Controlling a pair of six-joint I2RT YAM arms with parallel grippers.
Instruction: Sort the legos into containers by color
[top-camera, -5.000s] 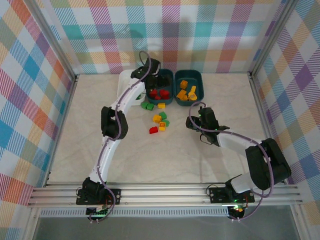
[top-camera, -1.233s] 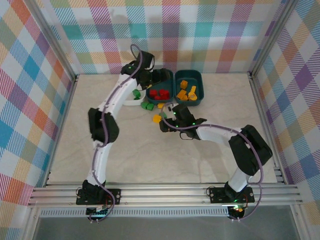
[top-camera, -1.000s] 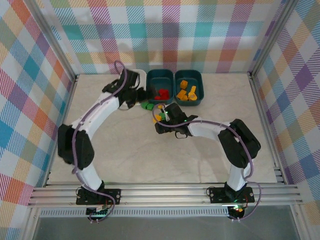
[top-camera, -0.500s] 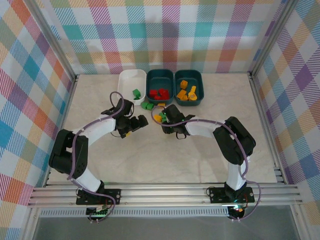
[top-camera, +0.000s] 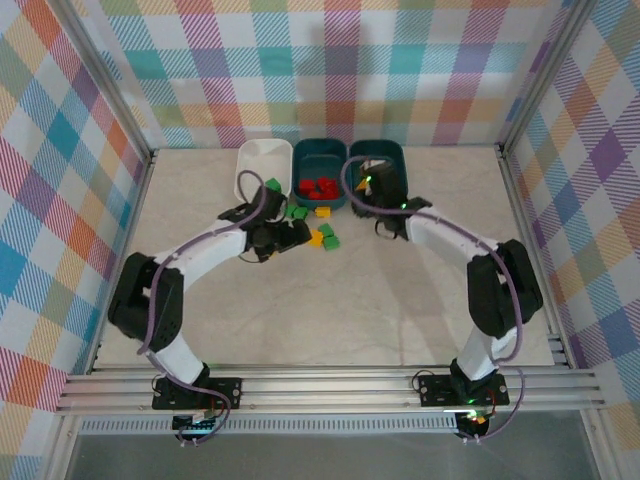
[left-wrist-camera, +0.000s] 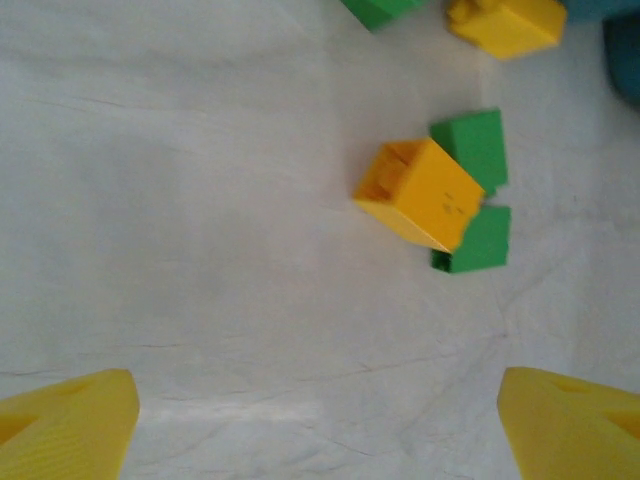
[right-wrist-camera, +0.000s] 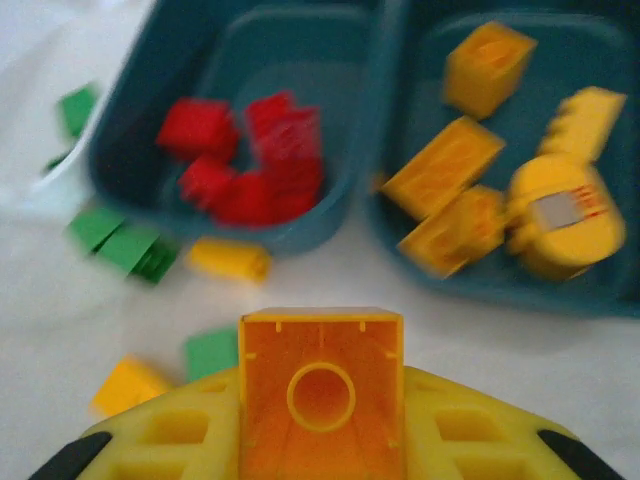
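This is looking like a robotics lab's test cell: aluminium frame posts (top-camera: 105, 85) are boxing in a pale tabletop (top-camera: 330, 310), and panels of pastel plaid cloth (top-camera: 400, 60) are walling it off on three sides. A left arm (top-camera: 200, 250) and a right arm (top-camera: 445, 235) are standing bolted to a slotted metal rail (top-camera: 330, 390) along the near edge.

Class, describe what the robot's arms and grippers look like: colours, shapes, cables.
The left arm and right arm each have rounded white links, bulky black joints and a purple cable looping alongside. The fingers are yellow plastic with moulded hollows.
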